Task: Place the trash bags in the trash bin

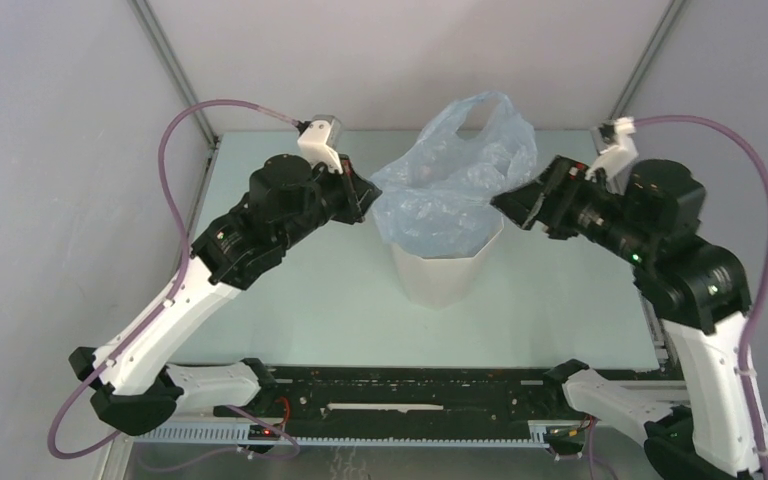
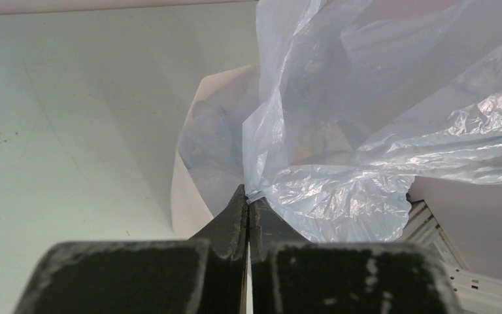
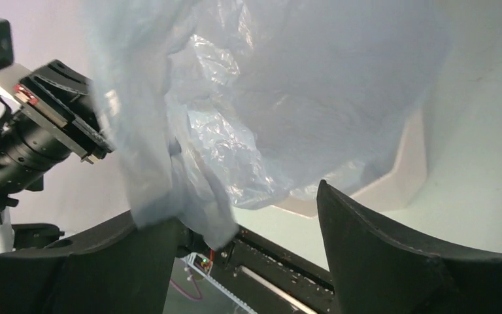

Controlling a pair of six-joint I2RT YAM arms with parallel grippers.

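The trash bin (image 1: 445, 275) stands upright at the table's middle. The pale-blue trash bag (image 1: 455, 175) billows out of its mouth, its lower part inside the bin, a handle loop standing up behind. My left gripper (image 1: 368, 195) is at the bag's left edge, shut on a pinch of film; the left wrist view shows the jaws (image 2: 248, 199) closed on the bag (image 2: 366, 131) above the bin's rim (image 2: 186, 190). My right gripper (image 1: 508, 205) is at the bag's right side, open. In the right wrist view the bag (image 3: 189, 163) drapes over one finger (image 3: 137, 261), unclamped; the bin's rim (image 3: 405, 176) shows beyond.
The pale green table (image 1: 300, 300) ends at a black rail (image 1: 410, 395) along the near edge. Grey walls and metal frame posts (image 1: 175, 60) close in the back and sides. Purple cables (image 1: 175, 130) loop from both wrists. The left arm's wrist (image 3: 33, 144) shows in the right wrist view.
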